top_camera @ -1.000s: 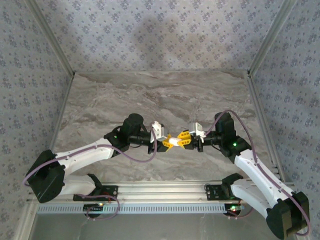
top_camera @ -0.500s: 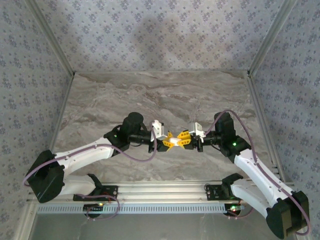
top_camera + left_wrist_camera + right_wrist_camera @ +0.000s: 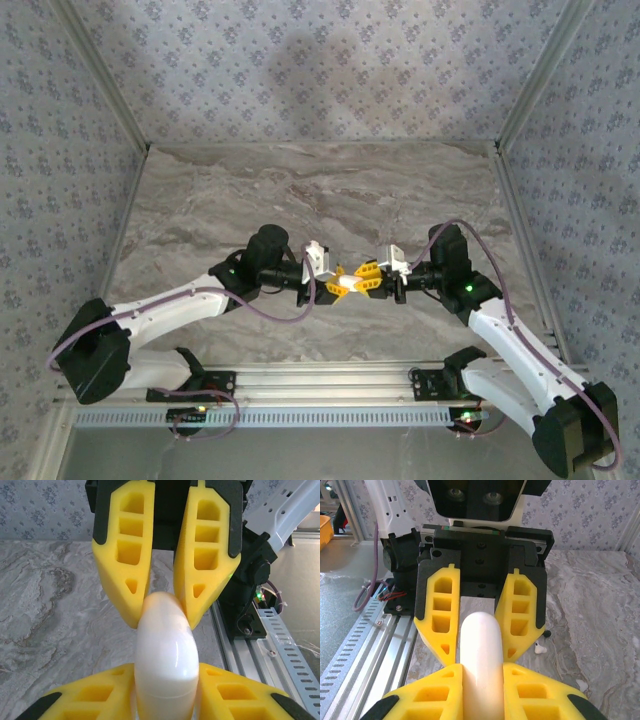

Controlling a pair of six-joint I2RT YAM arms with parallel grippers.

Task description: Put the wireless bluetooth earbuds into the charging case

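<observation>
Clenched on charging case [image 3: 165, 650] with left hand [image 3: 333, 284] and right hand [image 3: 366, 279]; might lose glossy shell to desk [image 3: 300, 190] through uneven pulling.

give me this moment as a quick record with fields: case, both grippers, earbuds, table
charging case: white, glossy, raised off the table, spanning between the two grippers
left gripper: fingers closed on one end of the case
right gripper: fingers closed on the opposite end
case lid: no opening visible
earbud: tiny white piece lying on the table below the grippers, outside the case; too small to make out detail
table: marble-patterned top
</observation>
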